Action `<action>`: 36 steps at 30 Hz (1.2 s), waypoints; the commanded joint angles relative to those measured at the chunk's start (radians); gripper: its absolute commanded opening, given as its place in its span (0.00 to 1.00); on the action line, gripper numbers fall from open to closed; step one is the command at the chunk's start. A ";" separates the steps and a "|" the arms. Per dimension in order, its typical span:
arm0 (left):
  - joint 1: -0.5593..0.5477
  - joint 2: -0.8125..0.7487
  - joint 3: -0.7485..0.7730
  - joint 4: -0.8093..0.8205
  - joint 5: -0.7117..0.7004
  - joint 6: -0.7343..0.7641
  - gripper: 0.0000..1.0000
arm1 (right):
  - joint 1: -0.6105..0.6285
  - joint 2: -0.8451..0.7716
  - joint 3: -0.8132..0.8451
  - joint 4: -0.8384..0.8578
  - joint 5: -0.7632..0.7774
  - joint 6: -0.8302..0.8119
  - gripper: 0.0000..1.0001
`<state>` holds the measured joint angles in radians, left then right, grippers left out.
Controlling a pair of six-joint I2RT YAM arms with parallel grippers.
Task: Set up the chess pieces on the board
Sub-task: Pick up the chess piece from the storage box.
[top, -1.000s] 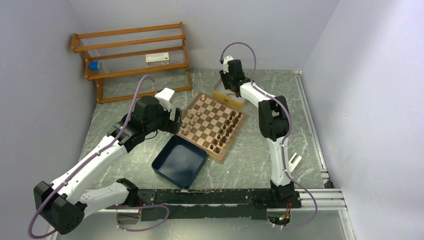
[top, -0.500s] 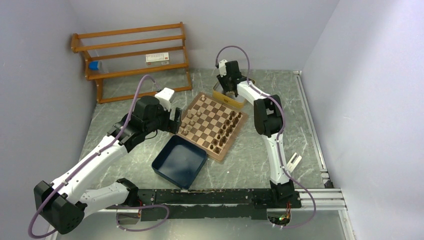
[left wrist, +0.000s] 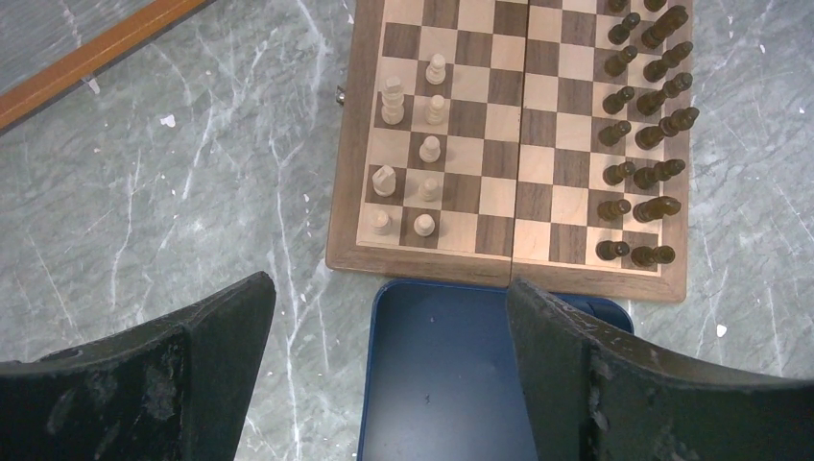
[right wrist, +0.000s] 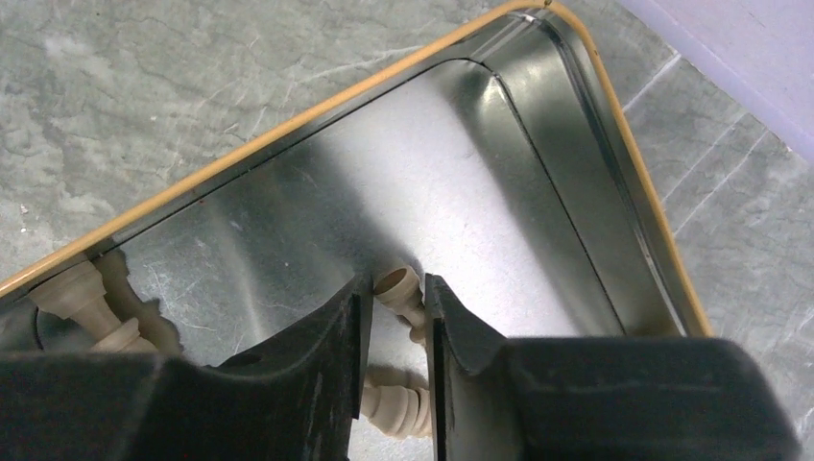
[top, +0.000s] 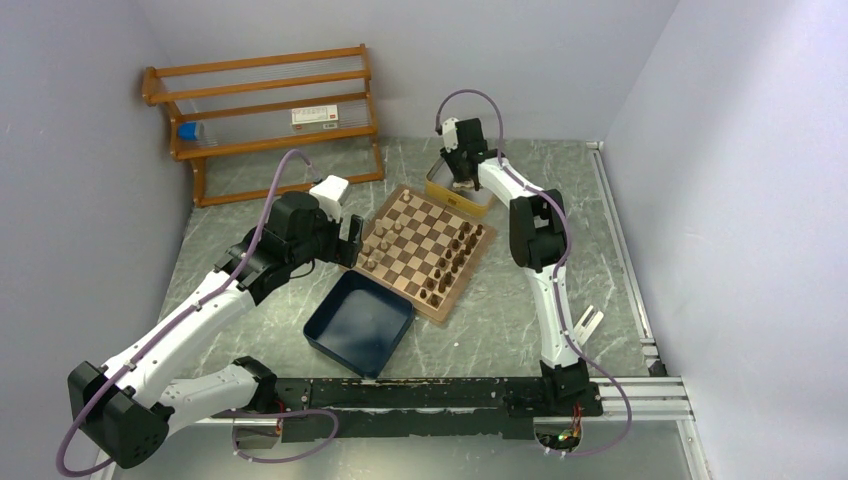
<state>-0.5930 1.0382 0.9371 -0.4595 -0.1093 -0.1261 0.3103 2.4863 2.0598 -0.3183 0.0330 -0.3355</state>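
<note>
Now a tan chess piece [right wrist: 398,281] lies between the right pincer's [right wrist: 395,288] fingers [right wrist: 331,336].

right wrist: tan chess piece [right wrist: 398,285] between right fingers [right wrist: 331,336], top partly hidden behind one of them, kind and contact unclear | second tan piece [right wrist: 79,290] partly hidden behind the finger body | tin [right wrist: 538,192] near corner hidden | left wrist: navy tray [left wrist: 442,384] cut by bottom edge; board [left wrist: 344,173] far rows cut by top edge

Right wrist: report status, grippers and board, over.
Right gripper closing on a light piece inside the metal tin. Left gripper open over the blue tray. Board: dark pieces in rows, light side part filled. Spare pieces close by in the tin.
</note>
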 commanded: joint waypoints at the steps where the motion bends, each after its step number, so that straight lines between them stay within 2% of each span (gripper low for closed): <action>1: -0.005 -0.004 -0.001 0.033 -0.015 0.016 0.94 | -0.008 0.035 0.049 -0.028 -0.009 -0.004 0.27; 11: -0.006 -0.003 -0.003 0.032 -0.017 0.016 0.93 | -0.011 0.028 0.054 0.005 0.018 0.056 0.10; 22: -0.006 -0.008 -0.005 0.032 -0.068 -0.023 0.91 | -0.011 -0.103 -0.068 0.127 0.117 0.203 0.09; 29: -0.004 -0.011 -0.007 0.062 -0.080 -0.080 0.88 | -0.012 -0.199 -0.125 0.145 0.126 0.348 0.09; 32: -0.005 -0.006 0.004 0.094 -0.059 -0.116 0.86 | -0.014 -0.244 -0.154 0.145 0.118 0.455 0.09; 36: -0.005 0.003 0.035 0.158 -0.030 -0.191 0.83 | -0.017 -0.341 -0.243 0.173 0.020 0.656 0.09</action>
<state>-0.5930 1.0382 0.9367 -0.4103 -0.1680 -0.2279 0.3058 2.2505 1.8957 -0.2008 0.1307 0.0917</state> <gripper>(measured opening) 0.847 0.223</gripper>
